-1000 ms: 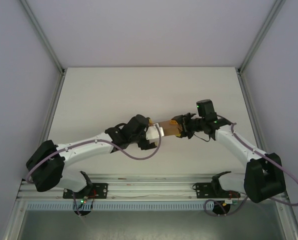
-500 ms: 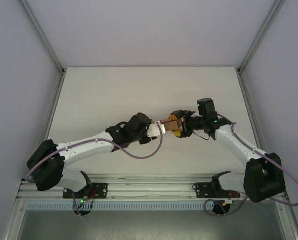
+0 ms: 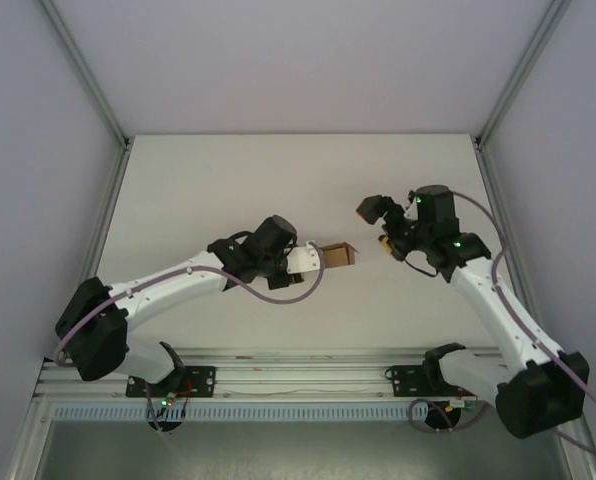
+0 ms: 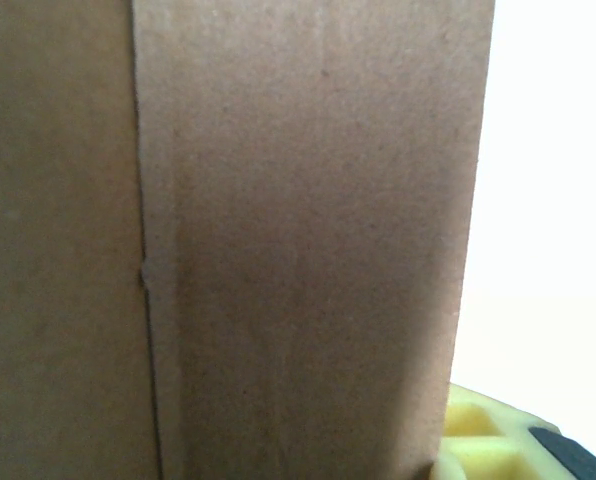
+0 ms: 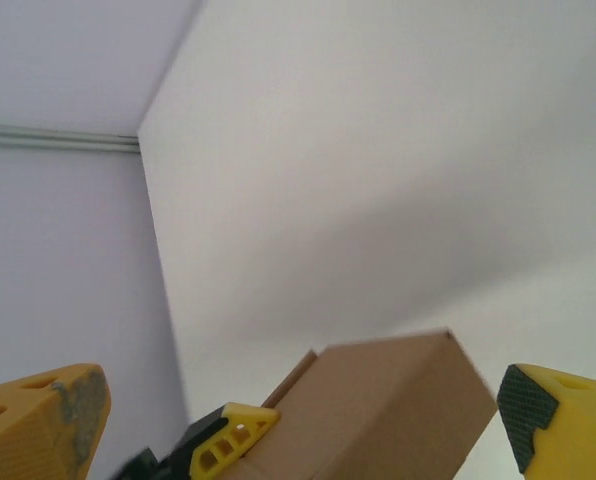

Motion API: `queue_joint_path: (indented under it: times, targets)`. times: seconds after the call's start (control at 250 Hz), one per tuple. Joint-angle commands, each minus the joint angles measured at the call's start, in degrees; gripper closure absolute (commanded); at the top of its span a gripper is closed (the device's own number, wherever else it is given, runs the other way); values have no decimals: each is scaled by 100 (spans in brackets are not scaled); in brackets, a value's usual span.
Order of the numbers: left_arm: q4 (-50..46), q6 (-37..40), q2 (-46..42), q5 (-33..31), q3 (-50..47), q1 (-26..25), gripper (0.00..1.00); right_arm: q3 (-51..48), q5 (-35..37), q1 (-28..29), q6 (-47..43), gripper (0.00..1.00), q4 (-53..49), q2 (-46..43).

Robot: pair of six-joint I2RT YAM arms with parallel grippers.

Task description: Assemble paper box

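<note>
The paper box (image 3: 340, 254) was seen near the middle of the top view, over the white table (image 3: 228, 180), as a small brown folded block with one open end turned to the right of the frame. It was pinched at its left end by the left gripper (image 3: 321, 257), jaws pressed onto the cardboard, with the left arm (image 3: 178, 285) stretched in from the lower left. The box was held well above the table. The right gripper (image 3: 379, 226) was placed right of centre, apart from the box and a little higher in the frame, jaws spread wide with nothing between them. In the right wrist view its yellow fingers (image 5: 38, 425) were seen at the lower left and lower right corners, far apart. The box (image 5: 388, 405) was seen low in the middle beyond them, untouched by them, and a yellow finger of the left gripper (image 5: 228, 440) was laid against its lower left side. In the left wrist view the brown cardboard (image 4: 278, 240) was seen very close, with a vertical crease (image 4: 146, 270) left of centre and a yellow finger pad (image 4: 478, 440) at the lower right edge of the board.
</note>
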Motion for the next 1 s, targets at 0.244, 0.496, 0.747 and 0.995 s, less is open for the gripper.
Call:
queue_joint_path:
  times: [0.244,0.496,0.747,0.995]
  targets:
    - [-2095,511,1202,1264,1169,573,65,332,456,247,-4512,7,-999,-49]
    - [-2684,503,2077,1167,1900,577,65,529,503,790,-6200,13,-1179,883]
    - [-2993,556,2490,1226,2282,574,63,794,24,905,-6295,33,-1157,1621]
    - [-2978,493,2566,1237,2349,573,62,925,-1,941,-6299,63,-1380,1911]
